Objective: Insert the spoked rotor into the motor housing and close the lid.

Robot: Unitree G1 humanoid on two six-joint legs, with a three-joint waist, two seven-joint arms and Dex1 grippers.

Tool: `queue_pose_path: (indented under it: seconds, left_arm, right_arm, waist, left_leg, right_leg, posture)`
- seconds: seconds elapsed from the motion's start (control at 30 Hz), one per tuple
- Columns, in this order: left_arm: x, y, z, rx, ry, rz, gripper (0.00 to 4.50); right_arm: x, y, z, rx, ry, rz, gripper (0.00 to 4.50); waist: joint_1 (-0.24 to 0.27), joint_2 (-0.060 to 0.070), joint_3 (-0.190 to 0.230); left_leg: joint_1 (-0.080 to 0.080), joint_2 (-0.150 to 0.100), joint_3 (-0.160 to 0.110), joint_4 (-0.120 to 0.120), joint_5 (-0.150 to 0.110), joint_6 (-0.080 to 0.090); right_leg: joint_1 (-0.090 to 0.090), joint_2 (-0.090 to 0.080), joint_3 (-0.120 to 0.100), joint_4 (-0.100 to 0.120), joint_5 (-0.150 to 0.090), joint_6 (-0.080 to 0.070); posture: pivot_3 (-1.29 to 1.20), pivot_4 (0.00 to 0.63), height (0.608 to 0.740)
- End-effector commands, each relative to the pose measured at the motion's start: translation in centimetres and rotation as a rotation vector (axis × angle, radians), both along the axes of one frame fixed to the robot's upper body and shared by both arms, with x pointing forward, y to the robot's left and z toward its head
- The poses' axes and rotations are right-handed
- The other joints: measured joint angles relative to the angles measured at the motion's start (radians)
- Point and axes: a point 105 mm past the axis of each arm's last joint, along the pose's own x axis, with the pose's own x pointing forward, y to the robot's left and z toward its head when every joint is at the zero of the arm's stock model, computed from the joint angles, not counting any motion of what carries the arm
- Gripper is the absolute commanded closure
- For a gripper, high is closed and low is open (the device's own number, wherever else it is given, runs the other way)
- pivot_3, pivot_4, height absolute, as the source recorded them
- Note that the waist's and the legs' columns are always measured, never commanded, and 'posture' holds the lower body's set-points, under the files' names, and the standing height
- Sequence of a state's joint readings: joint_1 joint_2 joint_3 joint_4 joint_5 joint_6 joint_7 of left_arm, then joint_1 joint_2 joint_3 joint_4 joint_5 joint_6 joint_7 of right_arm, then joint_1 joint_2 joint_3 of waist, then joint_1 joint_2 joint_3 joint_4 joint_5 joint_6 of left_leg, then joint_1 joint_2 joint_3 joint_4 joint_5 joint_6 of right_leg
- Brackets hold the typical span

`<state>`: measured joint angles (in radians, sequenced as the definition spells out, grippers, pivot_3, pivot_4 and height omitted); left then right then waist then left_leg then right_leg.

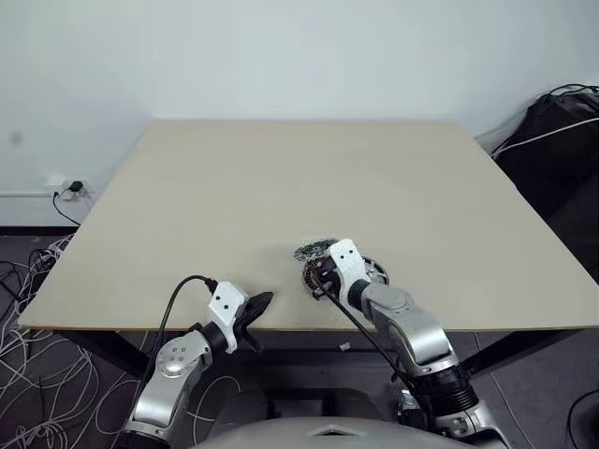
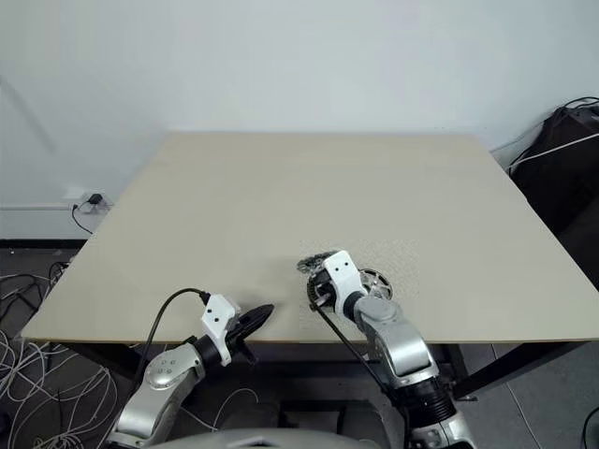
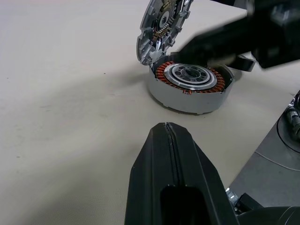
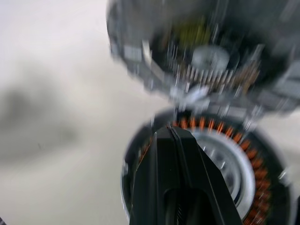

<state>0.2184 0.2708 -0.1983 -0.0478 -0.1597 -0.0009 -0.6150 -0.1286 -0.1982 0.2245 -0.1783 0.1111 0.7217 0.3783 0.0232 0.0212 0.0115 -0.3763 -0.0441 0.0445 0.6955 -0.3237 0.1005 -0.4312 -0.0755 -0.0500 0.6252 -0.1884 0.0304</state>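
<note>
right gripper (image 3: 206, 49), fingers pressed together, noses under the tilted lid (image 3: 161, 23) at the motor housing's (image 3: 190, 86) twelve o'clock; a slip could drop it crooked. left gripper (image 3: 171, 140) closed, empty.

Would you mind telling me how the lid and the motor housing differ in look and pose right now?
The lid stands tilted up on edge at the far rim, while the motor housing sits flat on the table. The lid is a thin silver disc showing small gears and cut-outs; the motor housing is a deeper grey cup with a copper-orange ring of windings around a silver centre. Both are round and similar in width.
</note>
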Motion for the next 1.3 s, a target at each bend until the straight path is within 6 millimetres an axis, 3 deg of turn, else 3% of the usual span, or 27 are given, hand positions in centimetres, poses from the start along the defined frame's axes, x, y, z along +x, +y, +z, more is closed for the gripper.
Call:
queue_pose_path:
  seconds: [0.03, 0.2, 0.33, 0.73, 0.87, 1.1, 1.17, 1.3]
  left_arm:
    - [0.5, -0.5, 1.3, -0.013, -0.052, -0.023, 4.5]
    - [0.5, -0.5, 1.3, -0.013, -0.052, -0.022, 4.5]
    - [0.4, -0.3, 1.3, -0.012, -0.052, -0.014, 4.5]
    - [0.4, -0.4, 1.3, -0.011, -0.05, -0.019, 4.5]
    - [0.4, -0.4, 1.3, -0.011, -0.05, -0.019, 4.5]
    - [0.3, -0.3, 1.3, -0.011, -0.048, -0.013, 4.5]
    - [0.3, -0.2, 1.3, -0.011, -0.047, -0.009, 4.5]
    - [0.2, -0.2, 1.2, -0.011, -0.043, -0.009, 4.5]
  right_arm:
    - [0.9, 0.0, 2.1, 0.032, -0.082, -0.004, 4.47]
    - [0.7, -0.6, -0.6, -0.027, 0.002, -0.026, 4.47]
    - [-0.6, -1.1, -3.6, -0.129, 0.112, -0.005, 4.47]
    - [1.0, 0.3, 2.7, 0.036, -0.112, 0.016, 4.47]
    - [1.2, 0.0, 1.8, 0.025, -0.093, -0.004, 4.47]
    - [-0.6, -1.3, -4.2, -0.146, 0.113, 0.003, 4.47]
    - [-0.9, -0.9, -3.9, -0.133, 0.113, 0.014, 4.47]
    - [-0.3, -0.2, -1.5, -0.071, 0.031, 0.026, 4.47]
  waist:
    - [0.001, 0.0, 0.0]
    - [0.0, 0.0, 0.0]
    - [-0.001, 0.0, -0.001]
    - [-0.001, 0.0, 0.0]
    - [-0.001, -0.001, 0.0]
    - [-0.002, 0.0, -0.001]
    - [-0.002, -0.002, -0.003]
    - [-0.002, -0.003, -0.003]
  left_leg:
    - [0.0, 0.0, 0.0, 0.0, 0.0, 0.0]
    - [0.0, 0.0, 0.0, 0.0, 0.0, 0.0]
    - [0.0, 0.0, 0.0, 0.0, 0.0, 0.0]
    - [0.0, 0.0, 0.0, -0.001, 0.0, 0.0]
    - [0.0, 0.0, 0.0, -0.001, 0.0, 0.0]
    - [0.0, 0.0, 0.0, -0.001, 0.0, 0.0]
    - [0.002, 0.0, 0.0, -0.001, 0.0, 0.0]
    - [0.003, 0.0, 0.0, -0.001, 0.0, 0.0]
  right_leg:
    - [0.0, 0.0, 0.0, 0.0, 0.0, 0.0]
    - [0.0, 0.0, 0.0, 0.0, 0.0, 0.0]
    - [0.0, 0.0, 0.0, 0.0, 0.0, 0.0]
    - [0.0, 0.0, 0.0, 0.0, 0.0, 0.0]
    - [0.0, 0.0, 0.0, 0.0, 0.0, 0.0]
    - [0.0, 0.0, 0.0, 0.0, 0.0, -0.001]
    - [0.001, 0.0, 0.0, 0.0, -0.001, -0.001]
    - [0.002, 0.0, 0.0, 0.0, 0.0, -0.001]
  posture:
    - [0.0, 0.0, 0.74]
    - [0.0, 0.0, 0.74]
    - [0.0, 0.0, 0.74]
    - [0.0, 0.0, 0.74]
    - [0.0, 0.0, 0.74]
    - [0.0, 0.0, 0.74]
    - [0.0, 0.0, 0.74]
    - [0.0, 0.0, 0.74]
